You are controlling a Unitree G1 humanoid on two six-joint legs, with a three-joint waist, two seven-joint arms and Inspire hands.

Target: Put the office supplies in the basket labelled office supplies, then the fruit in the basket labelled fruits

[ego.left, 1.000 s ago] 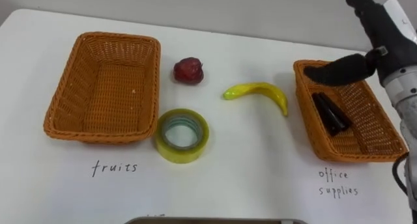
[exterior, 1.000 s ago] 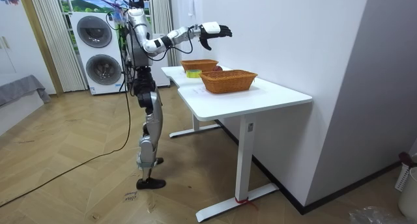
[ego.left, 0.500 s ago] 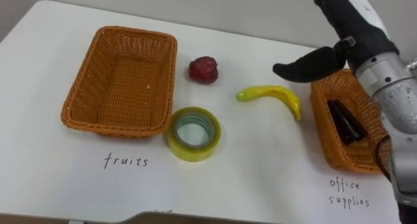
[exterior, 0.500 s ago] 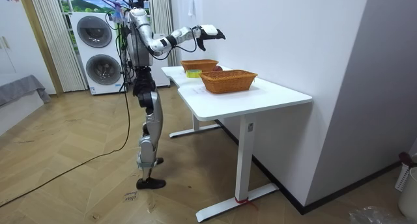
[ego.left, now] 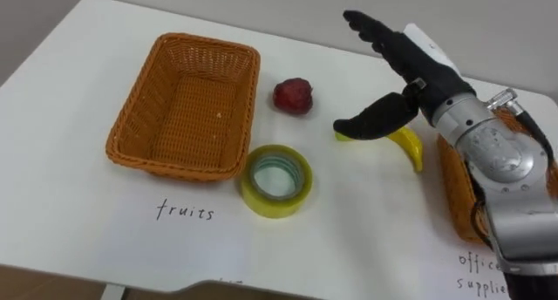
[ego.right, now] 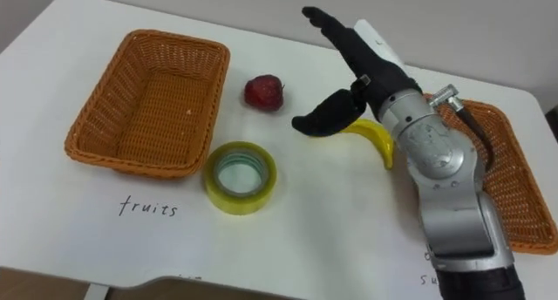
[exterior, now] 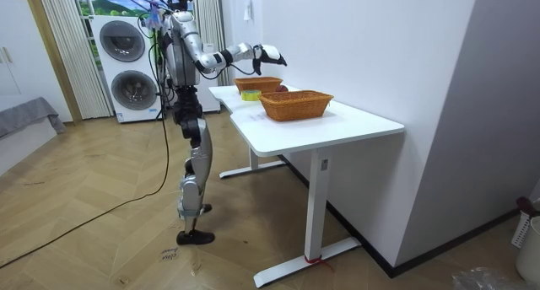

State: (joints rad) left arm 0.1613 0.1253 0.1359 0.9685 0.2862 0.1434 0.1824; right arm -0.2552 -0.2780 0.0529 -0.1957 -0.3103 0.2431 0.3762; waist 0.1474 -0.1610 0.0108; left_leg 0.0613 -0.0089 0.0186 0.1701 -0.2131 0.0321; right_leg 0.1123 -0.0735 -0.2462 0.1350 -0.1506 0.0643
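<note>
Robot stands at the long side of the white table (ego.left: 78, 213), right arm stretched out over it. Right hand (ego.left: 418, 73) released: fingers straight, thumb spread wide, nothing held. Banana (ego.left: 411, 147) lies on the table directly under the hand, one end hidden by the thumb; they do not touch. Red fruit (ego.left: 293, 96) sits near, to the hand's left. Tape roll (ego.left: 276, 180) touches the empty left basket (ego.left: 209, 40). Right basket (ego.right: 514, 195) is beside the forearm.
</note>
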